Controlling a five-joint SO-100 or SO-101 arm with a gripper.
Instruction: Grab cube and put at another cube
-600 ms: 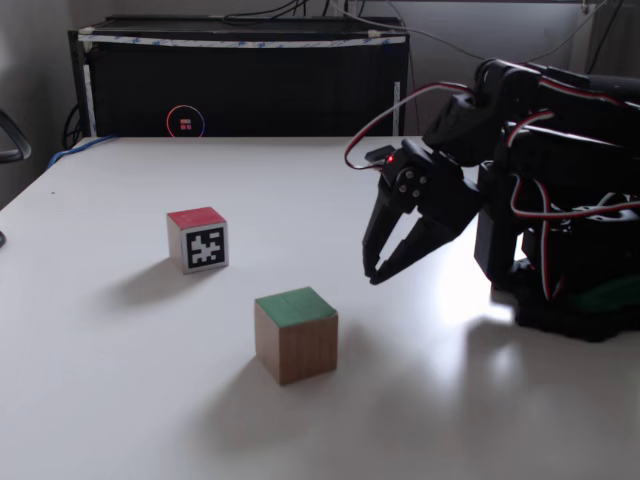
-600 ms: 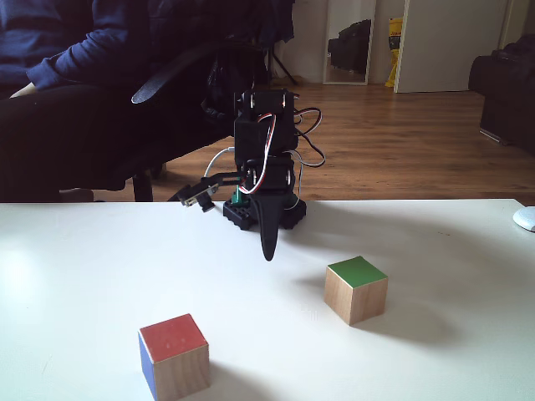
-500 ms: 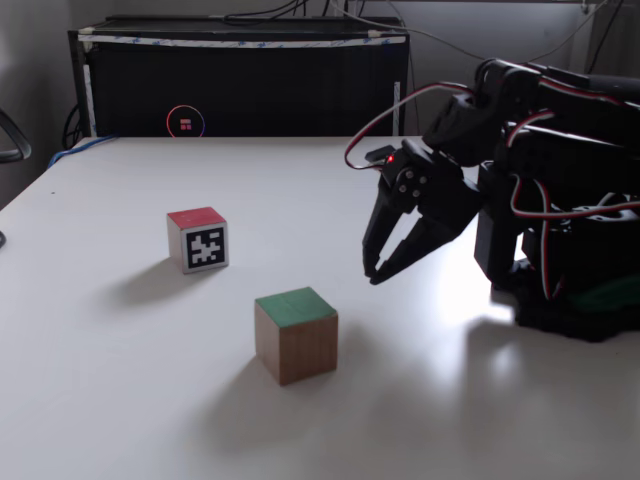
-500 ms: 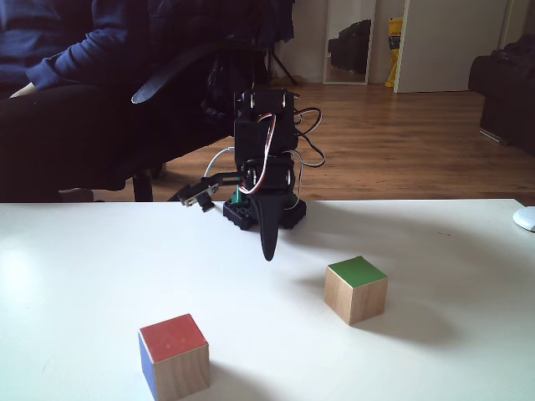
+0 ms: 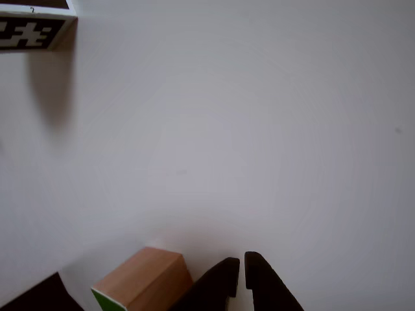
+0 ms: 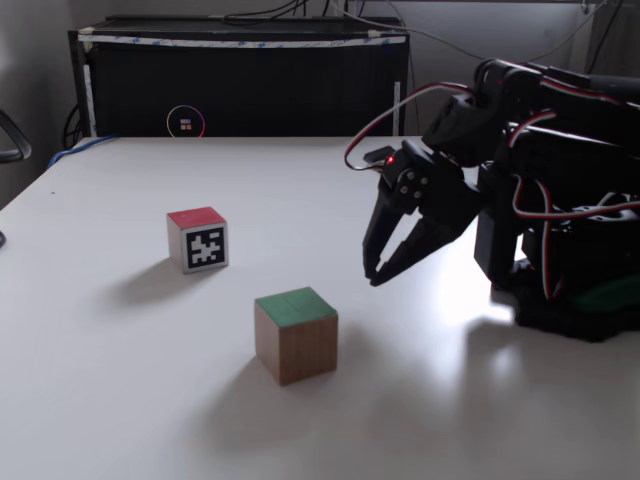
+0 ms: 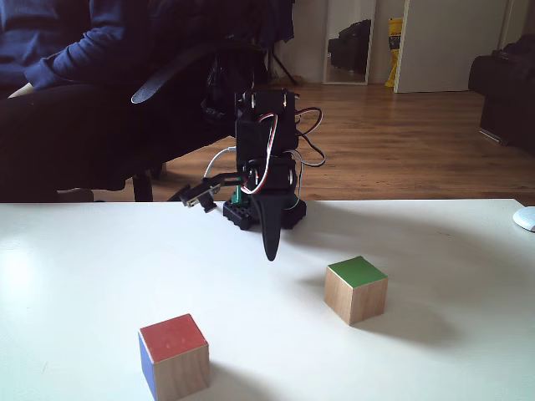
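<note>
On the white table (image 6: 120, 400), near the front in a fixed view: the cube (image 6: 296, 335), wood with a green top, flat on its bottom. Sits apart from the claw (image 6: 372, 276), lower and to the left in that view. Shows up at the bottom edge of the other view too (image 5: 142, 282), just beside the black fingertips (image 5: 228, 271). Farther back and to the left: another cube (image 6: 198, 240), red on top with a black-and-white pattern on its front, well apart from the wooden one. As for the claw: hangs low over the table, tips almost together, holds nothing. Needs to open wide before going down, most likely. Could go wrong like this: could bump the cube with closed tips and push it away across the smooth top. Could also pinch a corner, not two flat sides, and let the cube twist and drop. Could knock the red cube (image 7: 173, 355) while setting the wooden one (image 7: 355, 290) down. About the table: plain, smooth, a bit shiny, with soft shadows. About the room: a big black box (image 6: 240, 80) with a small glowing ring at the back, a wooden floor (image 7: 401, 142), a dark chair (image 7: 180, 71) and a person's blue sleeve (image 7: 67, 58) behind the arm.
</note>
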